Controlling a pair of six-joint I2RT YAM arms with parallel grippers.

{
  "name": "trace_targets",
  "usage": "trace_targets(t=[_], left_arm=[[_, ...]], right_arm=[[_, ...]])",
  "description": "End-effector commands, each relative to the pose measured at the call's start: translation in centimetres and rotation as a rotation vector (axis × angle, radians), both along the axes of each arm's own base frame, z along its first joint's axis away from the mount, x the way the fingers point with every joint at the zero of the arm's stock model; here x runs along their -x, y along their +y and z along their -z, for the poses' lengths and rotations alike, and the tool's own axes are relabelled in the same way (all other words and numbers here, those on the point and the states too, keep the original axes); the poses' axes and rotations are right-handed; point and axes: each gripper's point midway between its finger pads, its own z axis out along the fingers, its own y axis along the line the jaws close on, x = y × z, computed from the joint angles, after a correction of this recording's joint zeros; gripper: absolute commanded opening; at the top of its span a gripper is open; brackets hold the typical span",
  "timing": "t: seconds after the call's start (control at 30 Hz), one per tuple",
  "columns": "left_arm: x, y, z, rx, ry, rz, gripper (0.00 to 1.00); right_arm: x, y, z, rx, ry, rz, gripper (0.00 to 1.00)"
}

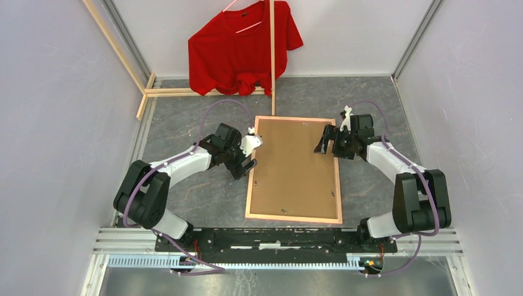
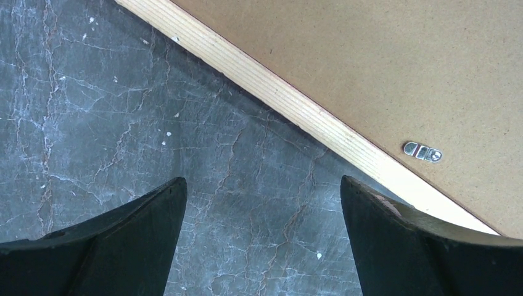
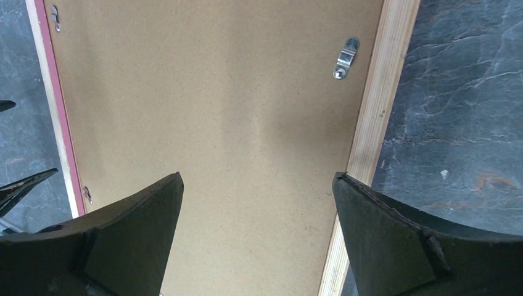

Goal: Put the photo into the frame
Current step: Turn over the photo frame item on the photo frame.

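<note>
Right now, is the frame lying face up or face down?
Face down: the frame shows its pale wood back, and the brown backing board fills it.

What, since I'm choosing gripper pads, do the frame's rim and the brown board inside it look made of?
The frame looks like pale unfinished wood, perhaps plywood: fine parallel lines, matt. The board looks like hardboard or fibreboard: even brown, grainless, dull. Its clip looks like bright metal: it glints.

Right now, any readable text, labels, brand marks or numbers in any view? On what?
None readable in any view.
The backing board is plain brown, the frame shows bare wood grain only, the metal clip shows no legible stamp, and the red shirt shows no logo or tag text.
</note>
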Motion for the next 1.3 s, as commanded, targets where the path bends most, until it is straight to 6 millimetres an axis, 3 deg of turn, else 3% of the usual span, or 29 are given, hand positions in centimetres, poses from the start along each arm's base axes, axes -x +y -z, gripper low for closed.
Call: trace_targets(t=[0.0, 0.1, 0.2, 0.37, 0.43, 0.53, 0.67, 0.83, 1.0, 1.27], left_arm=[[-1.0, -0.4, -2.2, 0.019, -0.064, 0.037, 1.00], [-1.0, -0.5, -2.7, 0.036, -0.055, 0.039, 1.00], [-1.1, -0.7, -3.4, 0.071, -0.037, 0.039, 1.00], [-0.5, -1.5, -3.7, 0.115, -0.003, 0.057, 1.00], [-0.3, -1.8, -3.6, 0.130, 0.014, 0.064, 1.00], [-0.1, -2.2, -3.2, 0.146, 0.041, 0.065, 1.00], [-0.1, -2.6, -2.5, 0.163, 0.079, 0.060, 0.95], [-0.3, -2.2, -1.7, 0.152, 0.111, 0.053, 0.83], [-0.5, -1.7, -1.5, 0.170, 0.142, 0.036, 0.77], [0.2, -2.1, -1.2, 0.210, 0.215, 0.027, 0.68]], right_arm=[[-2.3, -0.3, -4.4, 0.026, -0.144, 0.006, 0.98], [-3.6, -0.5, -7.8, 0.020, -0.239, 0.034, 0.98], [-4.6, 0.1, -10.7, -0.099, -0.340, 0.073, 0.98], [-3.2, 3.8, -12.1, -0.410, -0.398, -0.012, 0.98], [-2.5, 5.3, -11.8, -0.363, -0.418, -0.025, 0.98], [-0.6, 8.8, -11.2, -0.264, -0.436, -0.089, 0.83], [2.6, 13.0, -8.9, -0.300, -0.435, -0.178, 0.66], [6.0, 15.4, -5.4, -0.288, -0.380, -0.279, 0.54], [8.1, 16.3, -3.2, -0.304, -0.332, -0.321, 0.53], [8.1, 20.1, -1.7, -0.318, -0.304, -0.424, 0.53]])
